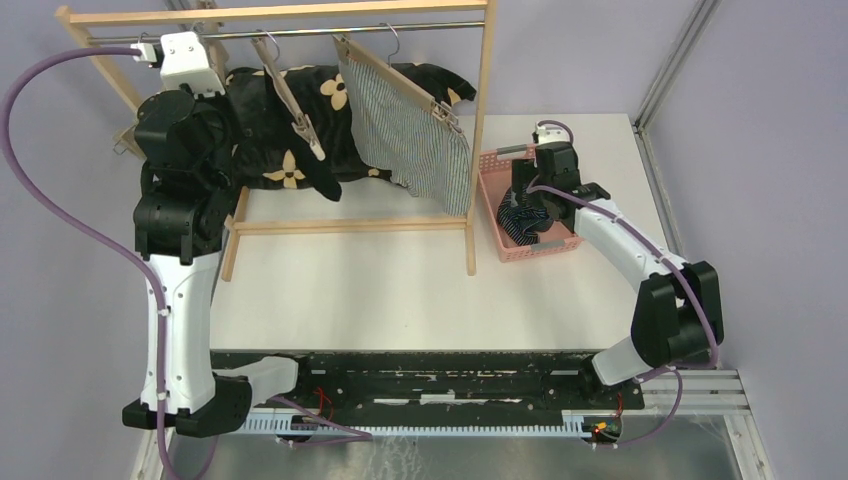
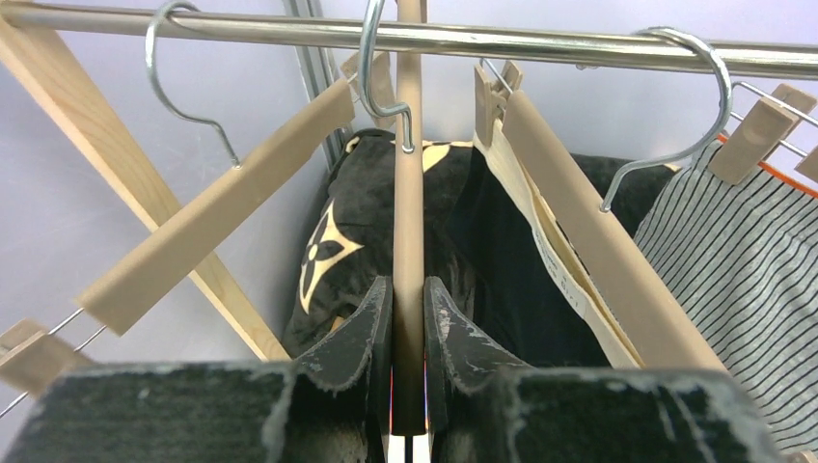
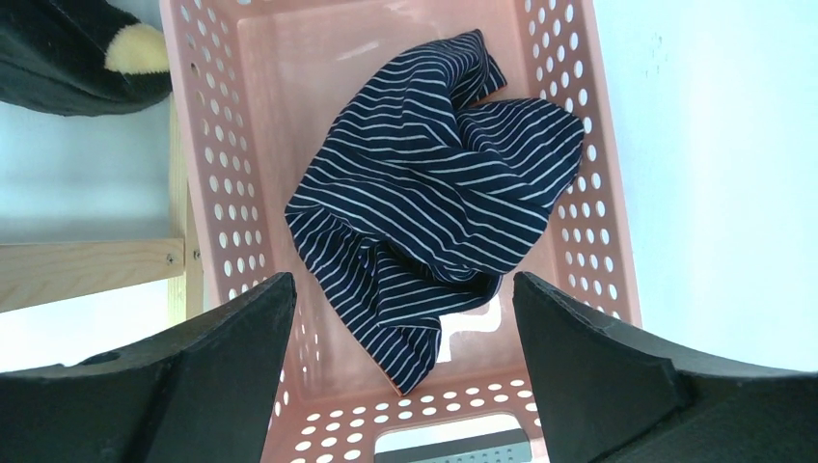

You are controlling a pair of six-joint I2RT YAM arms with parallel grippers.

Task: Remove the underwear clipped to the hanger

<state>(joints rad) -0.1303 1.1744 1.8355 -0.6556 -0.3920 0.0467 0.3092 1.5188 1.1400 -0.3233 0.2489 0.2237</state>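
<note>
My left gripper [image 2: 409, 285] is raised to the rack and shut on the wooden bar of a hanger [image 2: 409, 174] seen edge-on. To its right, a hanger [image 2: 588, 241] carries the black underwear [image 2: 521, 289] with a cream waistband. The grey-white striped underwear [image 1: 420, 140] hangs clipped on the rightmost hanger and also shows in the left wrist view [image 2: 743, 260]. The navy striped underwear [image 3: 434, 203] lies crumpled in the pink basket [image 3: 207, 145]. My right gripper [image 3: 403, 285] is open and empty just above it, over the basket [image 1: 490, 165].
A wooden rack [image 1: 485, 100] with a metal rail [image 1: 330, 33] stands at the back left. A black cushion with tan flowers [image 1: 270, 150] lies behind the hangers. An empty hanger [image 2: 212, 212] hangs left of the gripped one. A wall corner post [image 1: 670, 70] stands at right.
</note>
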